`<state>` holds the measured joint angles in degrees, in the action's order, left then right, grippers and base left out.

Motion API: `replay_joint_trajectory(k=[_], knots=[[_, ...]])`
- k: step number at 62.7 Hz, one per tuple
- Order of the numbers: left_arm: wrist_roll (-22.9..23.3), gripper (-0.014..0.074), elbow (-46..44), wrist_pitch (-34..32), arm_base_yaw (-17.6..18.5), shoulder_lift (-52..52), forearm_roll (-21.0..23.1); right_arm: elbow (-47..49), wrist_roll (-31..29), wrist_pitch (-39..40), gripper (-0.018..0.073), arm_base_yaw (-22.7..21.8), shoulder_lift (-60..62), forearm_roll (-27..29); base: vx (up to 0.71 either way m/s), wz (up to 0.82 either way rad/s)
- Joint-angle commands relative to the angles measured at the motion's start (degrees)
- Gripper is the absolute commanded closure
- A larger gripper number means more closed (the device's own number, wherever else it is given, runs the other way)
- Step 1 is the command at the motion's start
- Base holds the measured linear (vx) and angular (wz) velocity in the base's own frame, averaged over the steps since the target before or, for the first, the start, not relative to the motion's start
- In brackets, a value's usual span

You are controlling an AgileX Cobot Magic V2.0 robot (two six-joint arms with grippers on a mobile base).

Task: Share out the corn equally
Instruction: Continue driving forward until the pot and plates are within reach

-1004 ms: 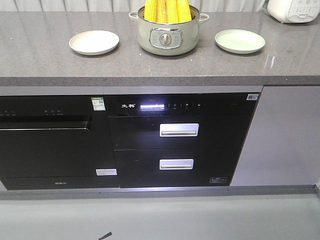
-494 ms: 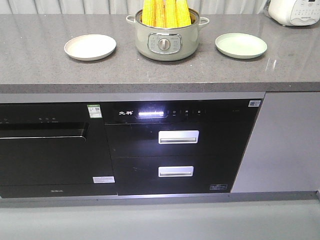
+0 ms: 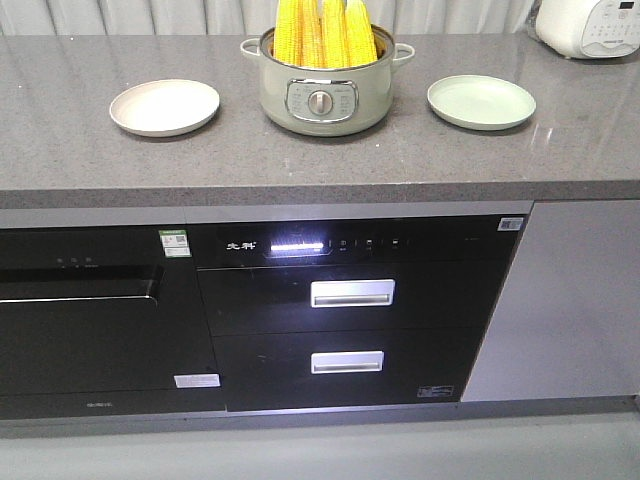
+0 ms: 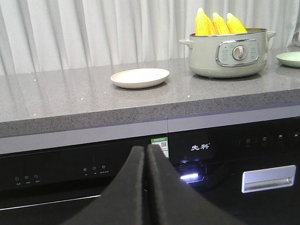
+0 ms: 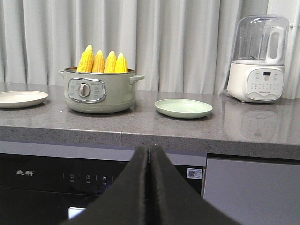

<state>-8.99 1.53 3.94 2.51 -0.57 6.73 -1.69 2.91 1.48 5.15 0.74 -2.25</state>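
Observation:
Several yellow corn cobs [image 3: 322, 33] stand upright in a pale green pot [image 3: 320, 95] at the middle of the grey counter; the corn [image 4: 219, 23] and the corn [image 5: 102, 62] show in both wrist views too. A cream plate [image 3: 164, 106] lies left of the pot, a light green plate [image 3: 481, 101] right of it. My left gripper [image 4: 146, 149] is shut and empty, low in front of the black appliance, well short of the counter. My right gripper [image 5: 148, 150] is likewise shut and empty below the counter edge.
A white blender-like appliance [image 5: 259, 60] stands at the counter's back right. Below the counter [image 3: 300, 160] are black built-in appliances with two drawer handles [image 3: 352, 293]. White curtains hang behind the counter.
The front view has shifted: pot, plates and counter sit lower and further left in frame than a second ago, and more of the corn shows at the top.

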Motion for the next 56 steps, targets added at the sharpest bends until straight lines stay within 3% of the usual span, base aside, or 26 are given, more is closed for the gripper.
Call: replay_joint_trajectory(k=[1, 56], knots=[[0.5, 0.0603, 0.2, -3.9, 0.0, -1.0, 0.1, -0.4, -0.2, 4.5, 0.0564, 0.0, 0.3, -0.4, 0.10, -0.03], [0.5, 0.0603, 0.2, -3.9, 0.0, -1.0, 0.1, -0.4, -0.2, 4.5, 0.0564, 0.0, 0.3, -0.4, 0.08, -0.02]])
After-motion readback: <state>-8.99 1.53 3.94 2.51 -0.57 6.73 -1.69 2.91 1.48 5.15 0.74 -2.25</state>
